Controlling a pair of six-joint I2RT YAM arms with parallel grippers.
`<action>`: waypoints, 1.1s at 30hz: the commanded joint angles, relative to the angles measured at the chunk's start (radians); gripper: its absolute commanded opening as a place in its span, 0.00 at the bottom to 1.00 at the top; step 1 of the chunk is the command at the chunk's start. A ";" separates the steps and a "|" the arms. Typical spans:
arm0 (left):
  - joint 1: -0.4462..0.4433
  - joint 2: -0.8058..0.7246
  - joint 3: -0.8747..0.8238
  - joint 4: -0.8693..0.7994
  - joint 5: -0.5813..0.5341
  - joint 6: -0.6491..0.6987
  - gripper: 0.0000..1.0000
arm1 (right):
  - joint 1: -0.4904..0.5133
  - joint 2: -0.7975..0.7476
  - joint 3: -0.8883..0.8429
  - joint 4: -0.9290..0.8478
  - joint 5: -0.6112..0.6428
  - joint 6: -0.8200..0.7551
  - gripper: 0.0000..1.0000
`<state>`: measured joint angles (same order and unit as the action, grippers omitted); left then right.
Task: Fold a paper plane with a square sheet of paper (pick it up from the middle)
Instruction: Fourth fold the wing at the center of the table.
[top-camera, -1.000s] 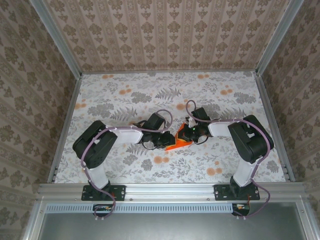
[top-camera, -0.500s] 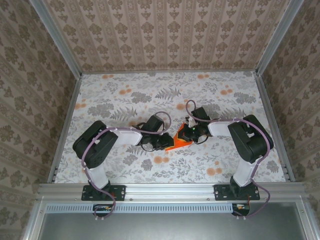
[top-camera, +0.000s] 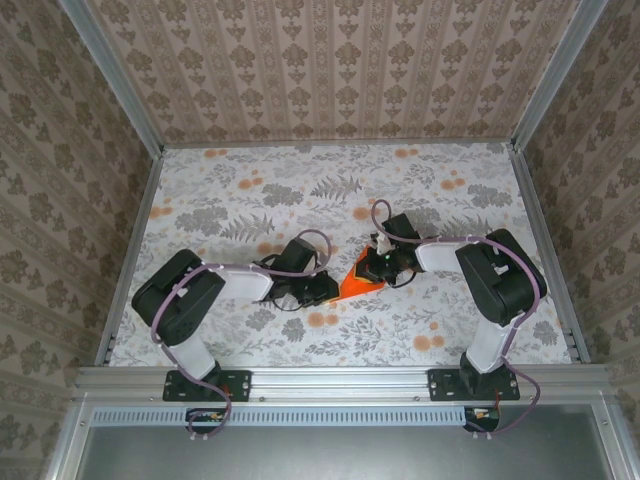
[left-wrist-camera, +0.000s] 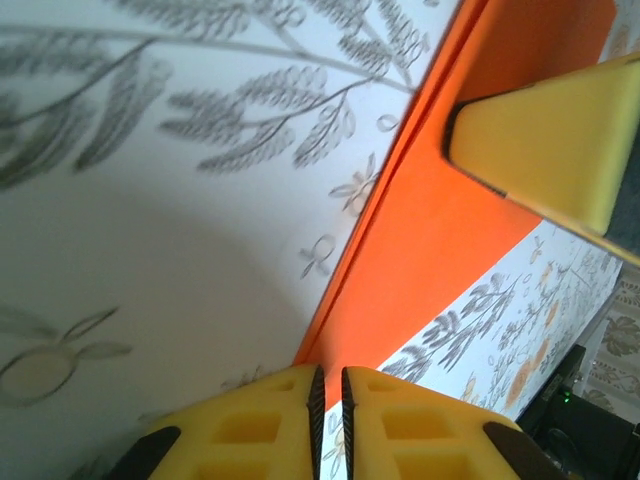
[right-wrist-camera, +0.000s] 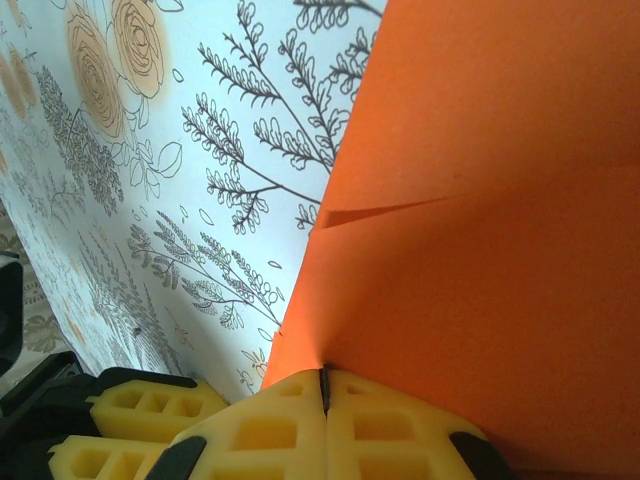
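Surface (top-camera: 450, 200): floral print, with pale orange blotches close in hue to the work piece. The orange paper (top-camera: 358, 283), already folded to a pointed wedge, is found near the middle of the surface, slightly toward the near edge, between the two arms. The left arm (top-camera: 235, 280) and right arm (top-camera: 440, 255) are seen reaching in low from either side, wrists almost meeting. A knock between them is judged possible if either is advanced.

Right jaws: together, tips set at the paper's edge in the right wrist view. Whether a layer is nipped cannot be told. One right fingertip (left-wrist-camera: 540, 150) is seen lying over the paper.

Left jaws: nearly together, only a thin slit left, at the wedge's corner. A hold is not confirmed.

Risks noted:
- The paper could be dragged or skewed if one side is pulled while the other pins it.
- A crease could be set off-line.
- The corner could be torn.
- A layer edge (right-wrist-camera: 380, 212) stands slightly open and could catch, or spring the fold.
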<state>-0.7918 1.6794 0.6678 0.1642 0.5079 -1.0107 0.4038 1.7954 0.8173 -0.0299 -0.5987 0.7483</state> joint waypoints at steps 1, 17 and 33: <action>0.005 -0.042 -0.042 -0.147 -0.004 0.014 0.13 | -0.009 0.079 -0.042 -0.158 0.192 -0.021 0.03; 0.000 0.005 0.150 -0.077 0.016 0.120 0.00 | -0.009 0.077 -0.042 -0.153 0.189 -0.018 0.03; 0.005 0.113 0.057 -0.068 -0.012 0.117 0.00 | -0.010 -0.012 0.028 -0.105 0.090 -0.085 0.04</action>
<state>-0.7845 1.7699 0.7681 0.1555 0.5198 -0.9119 0.4042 1.7924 0.8310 -0.0414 -0.5991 0.7162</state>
